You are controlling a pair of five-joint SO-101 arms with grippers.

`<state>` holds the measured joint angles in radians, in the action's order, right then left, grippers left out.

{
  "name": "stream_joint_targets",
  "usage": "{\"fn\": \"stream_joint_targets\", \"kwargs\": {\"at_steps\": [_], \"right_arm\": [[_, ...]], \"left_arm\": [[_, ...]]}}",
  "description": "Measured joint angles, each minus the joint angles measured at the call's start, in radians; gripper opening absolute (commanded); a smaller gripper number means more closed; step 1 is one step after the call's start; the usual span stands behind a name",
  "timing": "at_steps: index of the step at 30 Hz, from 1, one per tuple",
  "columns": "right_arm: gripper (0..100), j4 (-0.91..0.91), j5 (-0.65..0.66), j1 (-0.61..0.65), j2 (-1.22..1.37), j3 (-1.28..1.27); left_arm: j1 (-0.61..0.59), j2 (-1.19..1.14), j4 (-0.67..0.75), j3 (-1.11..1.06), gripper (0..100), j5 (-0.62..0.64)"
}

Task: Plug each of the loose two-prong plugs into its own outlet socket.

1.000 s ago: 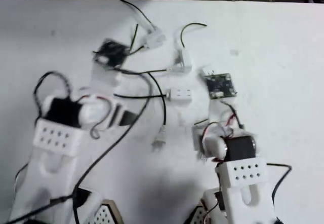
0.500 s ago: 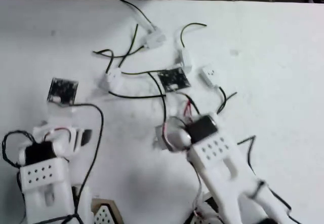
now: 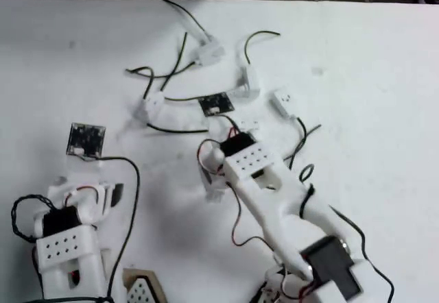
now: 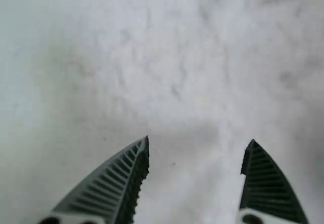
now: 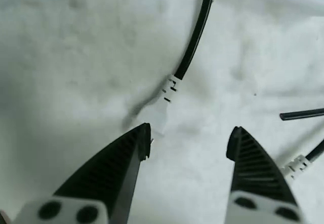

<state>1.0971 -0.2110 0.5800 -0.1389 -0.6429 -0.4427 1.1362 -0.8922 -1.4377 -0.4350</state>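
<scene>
Your right gripper (image 5: 190, 135) stands with its jaws spread wide and nothing between them. A white two-prong plug (image 5: 158, 116) on a black cable (image 5: 195, 41) lies flat on the table (image 5: 66, 57), just at the tip of one finger (image 5: 136, 145) and outside the gap. Another white cable end (image 5: 297, 165) lies near the other finger. Your left gripper (image 4: 196, 148) is likewise spread and holding nothing, over bare tabletop. From the high view, a white socket block (image 3: 283, 101) lies just beyond the right arm, well apart from the left arm.
</scene>
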Motion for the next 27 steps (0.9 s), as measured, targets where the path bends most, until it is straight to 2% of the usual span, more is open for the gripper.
{"fn": "stream_joint_targets", "kwargs": {"at_steps": [14,21,27], "right_arm": [[23.7,-0.051,-0.032,0.003,0.18,0.08],[23.5,-0.051,-0.058,0.081,0.238,0.112],[13.9,-0.051,-0.066,0.092,0.239,0.112]], "left_arm": [[0.0,0.0,0.005,-0.008,29,0.0],[0.0,0.0,0.005,-0.008,29,0.0],[0.0,0.0,0.005,-0.008,29,0.0]]}}
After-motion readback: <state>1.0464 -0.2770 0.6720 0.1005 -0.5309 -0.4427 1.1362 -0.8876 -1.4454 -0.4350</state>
